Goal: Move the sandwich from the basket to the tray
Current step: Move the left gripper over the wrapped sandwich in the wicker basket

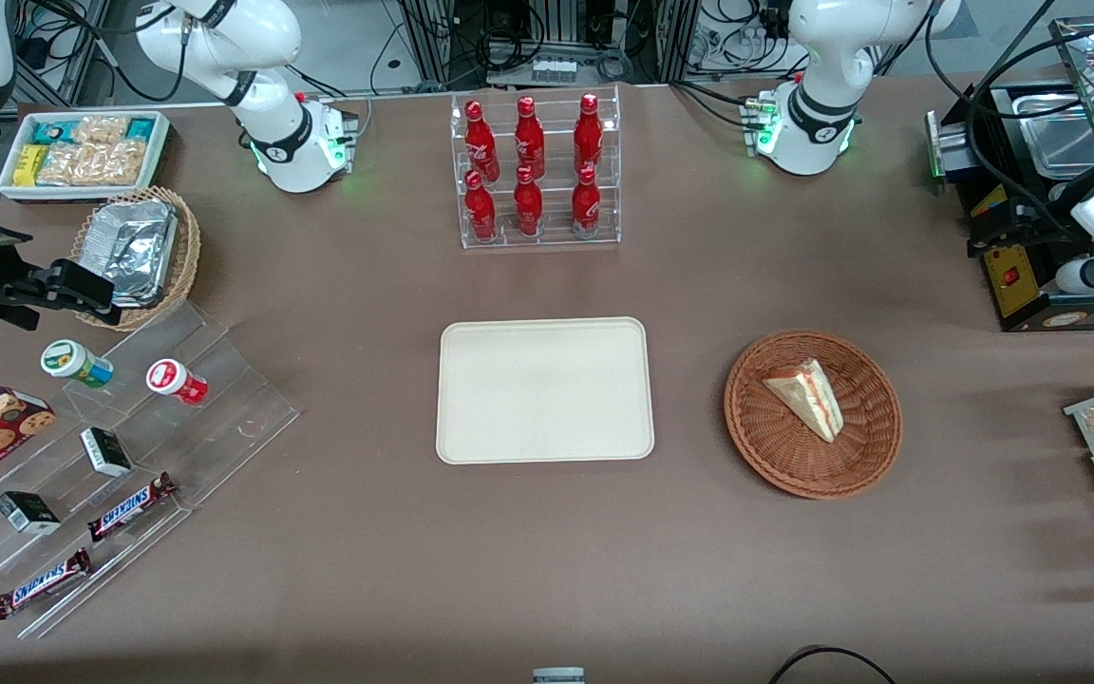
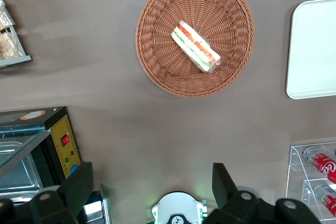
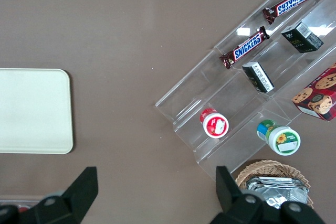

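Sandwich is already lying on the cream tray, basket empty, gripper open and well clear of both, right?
No. The front view shows the sandwich lying in the basket; the tray is bare. The gripper is open and clear of both, as the left wrist view shows.

A brown table [image 1: 338, 532] carries everything. The cream-white tray [image 1: 545, 390] lies flat near its middle, and the reddish-brown basket [image 1: 775, 456] sits beside it toward the working arm's end, apart from it. A clear rack of red bottles [image 1: 536, 171] stands farther from the front camera than the tray. The gripper [image 2: 152, 184] hangs above the table, fingers spread.
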You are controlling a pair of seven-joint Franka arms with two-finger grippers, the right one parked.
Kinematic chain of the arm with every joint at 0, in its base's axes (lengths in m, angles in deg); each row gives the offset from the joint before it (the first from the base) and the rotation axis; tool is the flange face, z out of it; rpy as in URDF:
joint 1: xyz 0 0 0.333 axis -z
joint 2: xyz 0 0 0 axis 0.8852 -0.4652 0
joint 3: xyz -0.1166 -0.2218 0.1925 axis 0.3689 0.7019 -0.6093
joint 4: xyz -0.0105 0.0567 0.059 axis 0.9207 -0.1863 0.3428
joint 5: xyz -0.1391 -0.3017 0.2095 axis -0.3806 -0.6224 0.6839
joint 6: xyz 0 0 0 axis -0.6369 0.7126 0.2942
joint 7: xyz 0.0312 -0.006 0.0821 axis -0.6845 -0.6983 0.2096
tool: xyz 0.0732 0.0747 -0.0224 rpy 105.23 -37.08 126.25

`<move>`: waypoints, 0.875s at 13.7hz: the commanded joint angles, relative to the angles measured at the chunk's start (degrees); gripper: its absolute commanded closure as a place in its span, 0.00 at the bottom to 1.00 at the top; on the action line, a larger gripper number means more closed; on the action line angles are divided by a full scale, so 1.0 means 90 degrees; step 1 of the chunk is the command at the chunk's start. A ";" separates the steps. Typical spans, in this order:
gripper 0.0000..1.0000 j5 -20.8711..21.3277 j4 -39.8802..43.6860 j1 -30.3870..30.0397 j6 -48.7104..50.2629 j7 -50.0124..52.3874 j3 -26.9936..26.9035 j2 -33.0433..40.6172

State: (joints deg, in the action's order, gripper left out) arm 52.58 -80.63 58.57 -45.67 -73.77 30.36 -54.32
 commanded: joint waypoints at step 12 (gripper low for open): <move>0.00 0.0001 -0.1814 0.0255 -0.3031 0.3531 0.0019 -0.0819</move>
State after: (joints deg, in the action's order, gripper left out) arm 52.61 -91.90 59.21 -67.86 -50.93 30.44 -62.47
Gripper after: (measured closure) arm 0.000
